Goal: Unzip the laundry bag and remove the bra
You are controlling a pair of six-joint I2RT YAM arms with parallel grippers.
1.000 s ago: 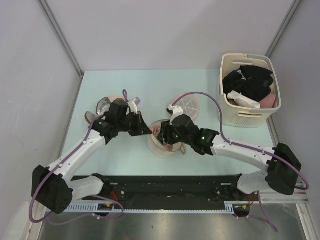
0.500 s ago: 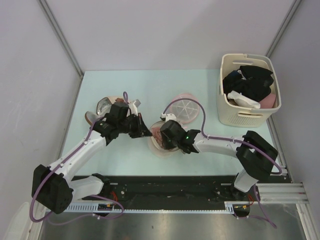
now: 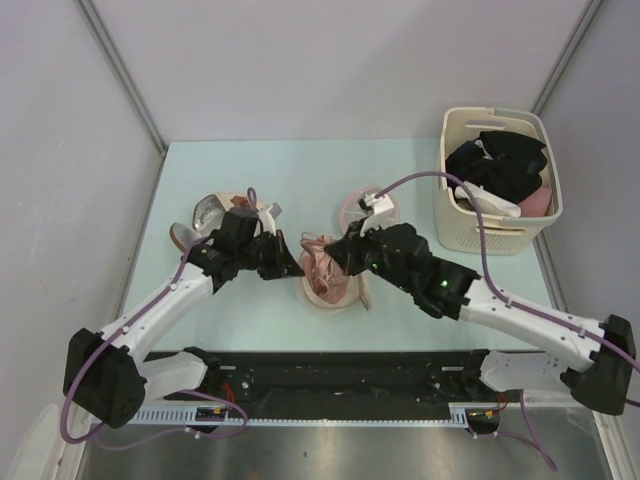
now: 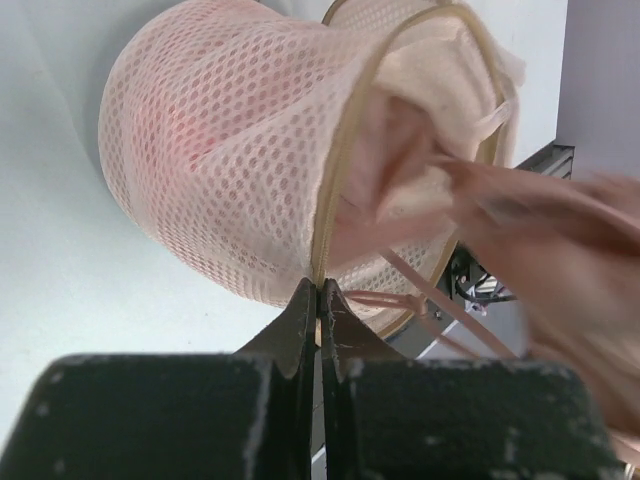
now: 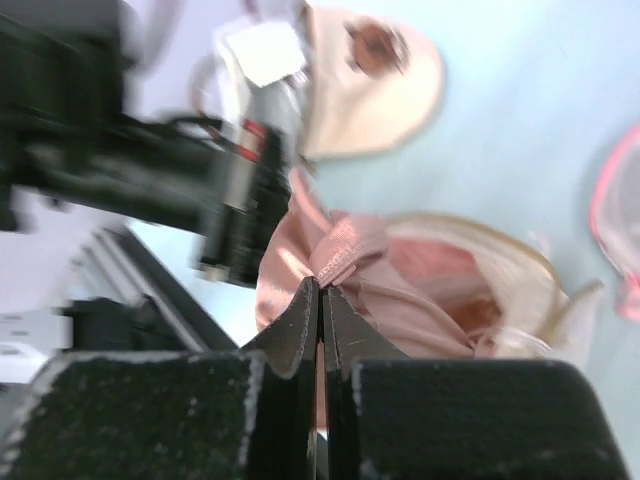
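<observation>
Partway through taking the soft pale pink fabric bra [image 3: 322,255] out of the open pink-cream mesh laundry bag [image 3: 330,292] near the near edge of the surface [image 3: 300,170], with right gripper [image 5: 320,290] pinching it, left gripper [image 4: 318,292] pinching the rim; next, lift higher, freeing straps.

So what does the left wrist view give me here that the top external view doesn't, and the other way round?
Only the left wrist view shows the left pincer shut on the rim of the laundry bag, and the bag's mesh weave up close. Only the top external view shows the right pincer, the basket of black and white clothes, the pink disc and the beige dome. Both show the open bag with the bra partly out of its mouth.
</observation>
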